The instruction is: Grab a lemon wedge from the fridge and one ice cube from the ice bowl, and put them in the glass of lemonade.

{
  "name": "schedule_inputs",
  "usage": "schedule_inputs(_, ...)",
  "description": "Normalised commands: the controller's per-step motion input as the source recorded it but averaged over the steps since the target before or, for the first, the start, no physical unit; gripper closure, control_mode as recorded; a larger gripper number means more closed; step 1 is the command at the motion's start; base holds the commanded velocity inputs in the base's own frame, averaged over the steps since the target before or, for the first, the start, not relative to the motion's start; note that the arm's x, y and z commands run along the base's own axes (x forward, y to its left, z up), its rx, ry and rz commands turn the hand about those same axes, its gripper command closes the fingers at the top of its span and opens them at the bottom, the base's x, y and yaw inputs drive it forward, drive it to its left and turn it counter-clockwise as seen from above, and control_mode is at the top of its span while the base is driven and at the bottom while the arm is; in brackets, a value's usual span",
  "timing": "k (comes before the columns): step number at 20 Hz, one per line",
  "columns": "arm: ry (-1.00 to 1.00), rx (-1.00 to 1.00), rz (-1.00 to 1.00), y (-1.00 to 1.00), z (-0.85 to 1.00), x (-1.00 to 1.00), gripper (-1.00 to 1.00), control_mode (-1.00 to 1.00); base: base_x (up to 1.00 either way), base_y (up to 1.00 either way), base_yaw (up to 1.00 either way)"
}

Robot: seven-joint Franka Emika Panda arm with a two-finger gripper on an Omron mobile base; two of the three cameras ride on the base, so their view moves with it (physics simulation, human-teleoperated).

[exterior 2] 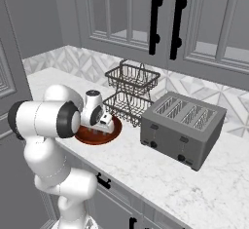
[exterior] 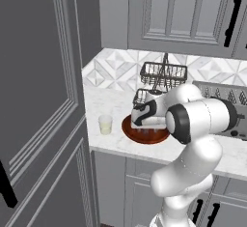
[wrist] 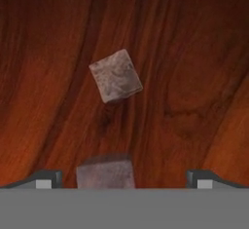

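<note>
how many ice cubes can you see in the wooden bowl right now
2. One ice cube lies mid-frame on the ice bowl floor; a second ice cube sits at the bottom edge between the open end effector tips. Others may be hidden.

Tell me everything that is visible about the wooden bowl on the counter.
The bowl is round, wide and shallow, of reddish-brown wood with dark streaked grain. It sits flat on the white marble counter, right of the glass and in front of the wire basket. Two small greyish, translucent ice cubes lie on its floor, apart from each other. The gripper hangs above it, jaws open, one cube between them.
</note>
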Motion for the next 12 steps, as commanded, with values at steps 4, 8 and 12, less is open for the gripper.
schedule_inputs(4, -0.01, 0.00, 0.00, 0.07, 0.00, -0.02, -1.00, -1.00, 0.00, 0.00, 0.00)
schedule_inputs(8, 0.00, 0.00, 0.00, 0.42, 0.00, 0.00, -1.00, -1.00, 0.00, 0.00, 0.00)
schedule_inputs(12, 0.00, 0.00, 0.00, 0.10, 0.00, 0.00, -1.00, -1.00, 0.00, 0.00, 0.00)
